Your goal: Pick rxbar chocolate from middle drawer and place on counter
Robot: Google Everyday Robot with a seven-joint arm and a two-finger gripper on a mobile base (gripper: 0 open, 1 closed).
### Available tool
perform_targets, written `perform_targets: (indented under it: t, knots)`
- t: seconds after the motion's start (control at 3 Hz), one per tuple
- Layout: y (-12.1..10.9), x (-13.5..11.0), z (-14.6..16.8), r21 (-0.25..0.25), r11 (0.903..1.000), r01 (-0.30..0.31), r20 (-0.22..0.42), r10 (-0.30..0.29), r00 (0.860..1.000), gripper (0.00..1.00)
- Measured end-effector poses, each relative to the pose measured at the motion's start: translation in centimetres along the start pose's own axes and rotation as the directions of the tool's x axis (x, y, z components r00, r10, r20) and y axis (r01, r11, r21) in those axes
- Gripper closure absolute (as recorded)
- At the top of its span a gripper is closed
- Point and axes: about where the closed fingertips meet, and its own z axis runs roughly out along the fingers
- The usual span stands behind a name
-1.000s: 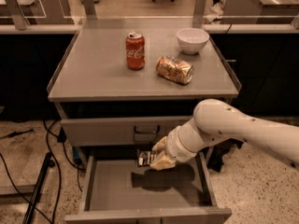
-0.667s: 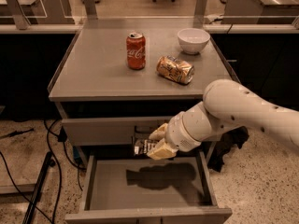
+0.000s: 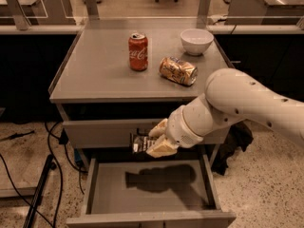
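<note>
My gripper [image 3: 153, 139] is shut on the rxbar chocolate [image 3: 140, 144], a small black-wrapped bar that sticks out to the left of the cream fingers. I hold it in the air above the open middle drawer [image 3: 147, 201], in front of the closed top drawer front. The drawer's grey floor shows only my arm's shadow. The counter [image 3: 95, 70] lies above and behind the gripper.
On the counter stand a red cola can [image 3: 138, 51], a crushed tan can [image 3: 177, 71] lying on its side and a white bowl [image 3: 196, 41]. Cables [image 3: 28, 175] trail on the floor at left. My white arm [image 3: 247, 103] reaches in from the right.
The gripper has lifted the bar up out of the drawer and moved slightly left, now level with the top drawer front.
</note>
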Motion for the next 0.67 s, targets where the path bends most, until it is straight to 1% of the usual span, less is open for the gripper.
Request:
perform_targets:
  t: [0.33,0.67]
  knots:
    - [-0.1,-4.3,-2.9,0.017,0.9993,0.032,-0.032,-0.032,0.999,1.0]
    - [-1.6,-8.5,-4.9,0.042,0.9953,0.087,-0.052,-0.085,0.995,1.0]
